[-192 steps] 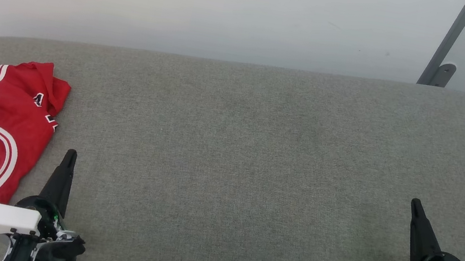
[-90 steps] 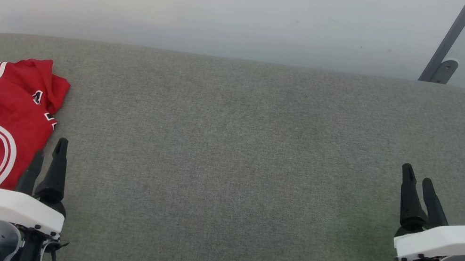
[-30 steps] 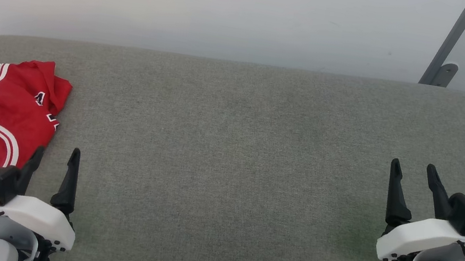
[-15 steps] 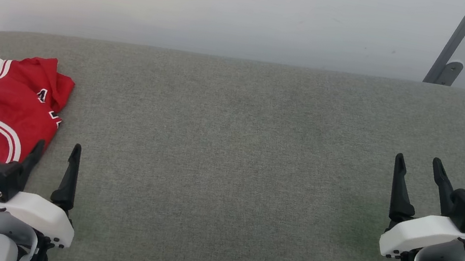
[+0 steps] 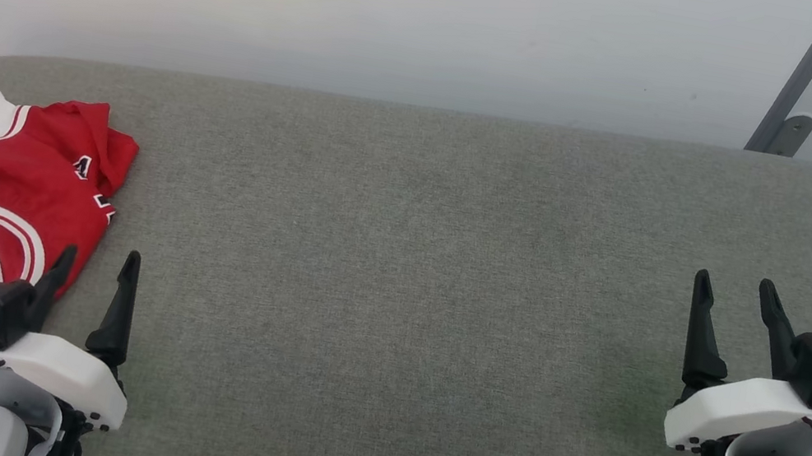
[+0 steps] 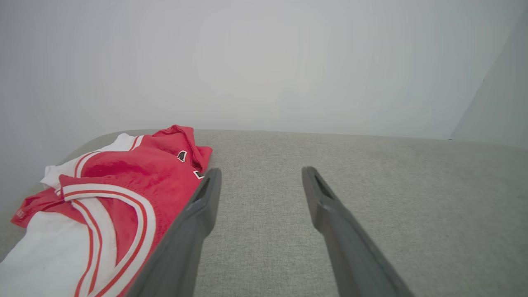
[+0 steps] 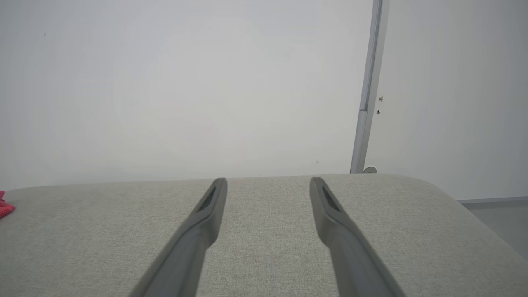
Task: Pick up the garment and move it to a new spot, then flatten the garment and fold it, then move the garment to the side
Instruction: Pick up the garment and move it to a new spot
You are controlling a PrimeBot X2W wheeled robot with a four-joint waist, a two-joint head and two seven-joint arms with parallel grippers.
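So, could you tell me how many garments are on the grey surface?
1: the garment lies crumpled far left on the surface, beside the left gripper. Anything beneath would be hidden.

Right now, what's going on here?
A two-armed robot is set up to handle a crumpled red and white shirt lying at the left end of a grey padded surface. The left gripper is open right beside the shirt's edge and holds nothing. The right gripper is open too, far off at the right end. The shirt has not yet been picked up.
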